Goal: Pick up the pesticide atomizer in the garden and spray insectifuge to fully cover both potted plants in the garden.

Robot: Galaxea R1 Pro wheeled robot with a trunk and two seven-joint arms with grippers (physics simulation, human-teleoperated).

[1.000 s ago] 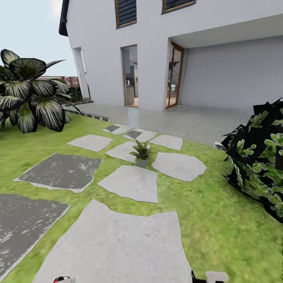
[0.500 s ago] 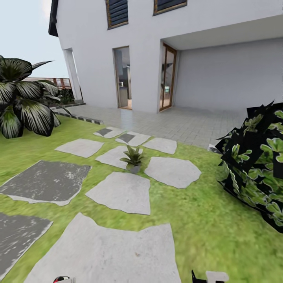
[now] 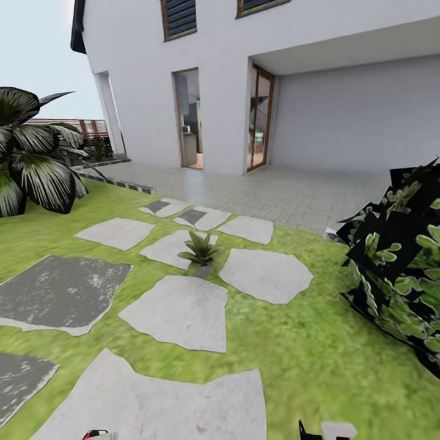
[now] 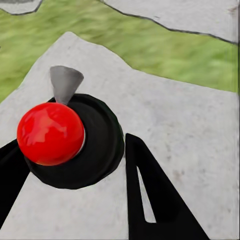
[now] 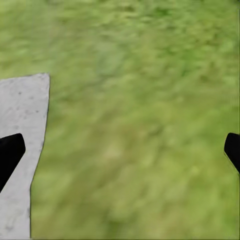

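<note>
- Head view: one potted plant (image 3: 198, 252), a low rosette of pointed green leaves in a small grey pot, stands upright among the stepping stones (image 3: 174, 311) of the lawn (image 3: 318, 342), in the gap between three pale slabs, well ahead of the robot.
- Beyond it lie a paved terrace (image 3: 287, 192) and a white house (image 3: 275, 73) with two tall openings; a dark, large-leaved plant (image 3: 30, 159) stands at the left edge, a black-and-green shrub (image 3: 397, 256) at the right, and a slatted fence (image 3: 73, 127) far off on the left.
- At the bottom edge of the head view a sliver of red and black marks the pesticide atomizer (image 3: 95, 435); its shape cannot be read there.
- Left wrist view gives the detail: the atomizer (image 4: 70, 140) shows a glossy red ball top on a black round collar, with a grey cone nozzle beside it, above a pale stone slab.
- The left gripper (image 4: 75, 165) is clamped on the atomizer, one dark finger (image 4: 150, 195) on each side of the black collar.
- Right wrist view: the right gripper (image 5: 120, 150) holds nothing and is spread wide, its dark fingertips (image 5: 10, 150) at opposite edges of the picture, over grass with a stone's edge (image 5: 22, 150) on one side.
- That view is blurred.
</note>
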